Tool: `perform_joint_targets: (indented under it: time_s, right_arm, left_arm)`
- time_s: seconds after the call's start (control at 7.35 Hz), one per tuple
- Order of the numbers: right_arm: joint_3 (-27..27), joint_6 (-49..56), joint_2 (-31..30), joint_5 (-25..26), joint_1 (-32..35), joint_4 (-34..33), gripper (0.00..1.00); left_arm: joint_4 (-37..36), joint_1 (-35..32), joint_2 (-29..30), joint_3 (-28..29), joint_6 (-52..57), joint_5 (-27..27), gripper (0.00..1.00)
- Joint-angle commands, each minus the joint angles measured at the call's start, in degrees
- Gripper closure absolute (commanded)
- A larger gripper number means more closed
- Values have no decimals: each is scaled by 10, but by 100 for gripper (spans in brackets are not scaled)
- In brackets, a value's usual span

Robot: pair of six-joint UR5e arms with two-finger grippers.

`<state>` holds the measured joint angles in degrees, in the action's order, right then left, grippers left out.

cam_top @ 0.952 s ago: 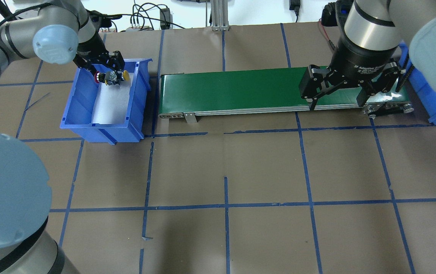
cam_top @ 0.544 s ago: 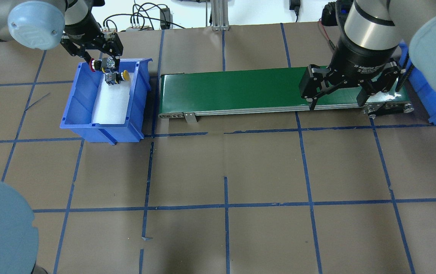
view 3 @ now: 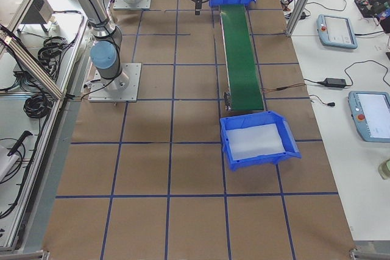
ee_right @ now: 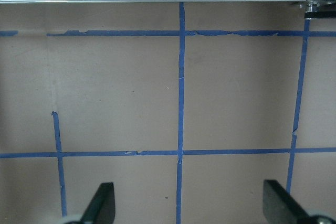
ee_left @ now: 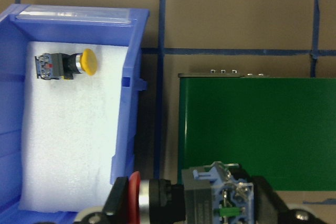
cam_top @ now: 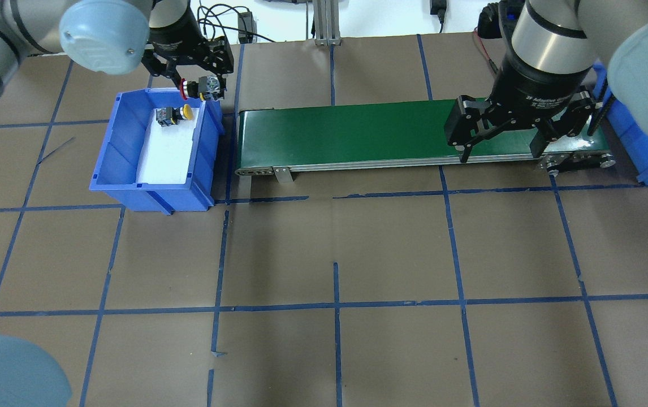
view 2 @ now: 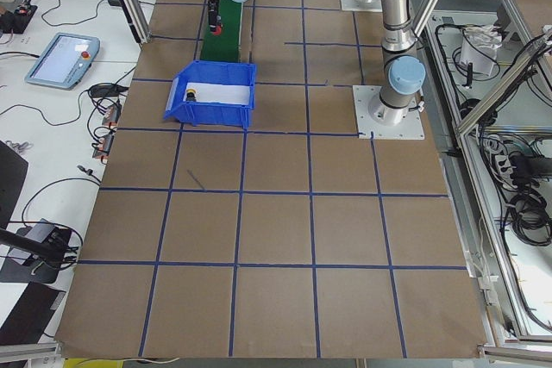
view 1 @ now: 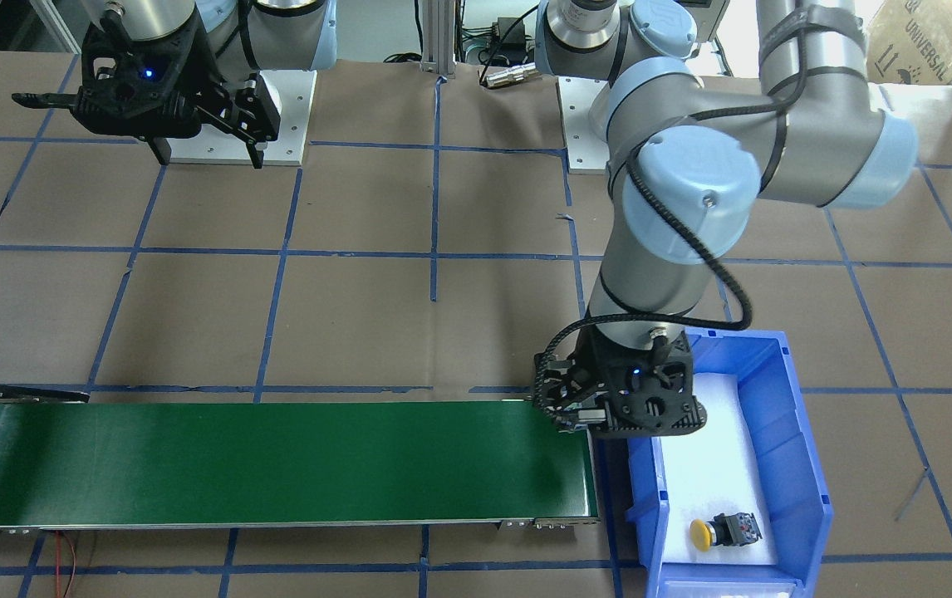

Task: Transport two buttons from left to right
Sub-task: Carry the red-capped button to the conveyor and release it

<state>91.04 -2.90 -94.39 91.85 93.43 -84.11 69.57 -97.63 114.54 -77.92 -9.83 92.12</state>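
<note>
Though cropped, left tool [cam_top: 199, 88] clamps red button [ee_left: 195, 201]

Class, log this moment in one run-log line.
left gripper: shut on red button, between blue bin and conveyor | yellow button: lying in bin | right gripper: open, beside conveyor's right end

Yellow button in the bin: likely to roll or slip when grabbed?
Yellow button looks rigid, hard plastic. Lying sideways on white foam, its boxy body probably stops rolling. The rounded cap may slip; the squarer body seems the safer grip.
</note>
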Motion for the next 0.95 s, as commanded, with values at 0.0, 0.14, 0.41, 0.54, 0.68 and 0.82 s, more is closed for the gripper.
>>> perform_joint_targets:
  time_s: [0.0, 0.14, 0.41, 0.54, 0.68, 0.82]
  right_arm:
    - [0, 0, 0, 0, 0, 0, 0]
    - [0, 0, 0, 0, 0, 0, 0]
    - [0, 0, 0, 0, 0, 0, 0]
    - [0, 0, 0, 0, 0, 0, 0]
    - [0, 0, 0, 0, 0, 0, 0]
    - [0, 0, 0, 0, 0, 0, 0]
  left_arm:
    - [-80, -35, 69, 0, -18, 3, 53]
    - [-102, -46, 93, -1, -18, 9, 52]
    - [-102, -49, 98, -5, -19, 18, 52]
    - [-102, -49, 98, -6, -19, 19, 50]
    - [-102, -49, 98, -6, -18, 20, 27]
    - [-102, -49, 96, -6, -18, 20, 0]
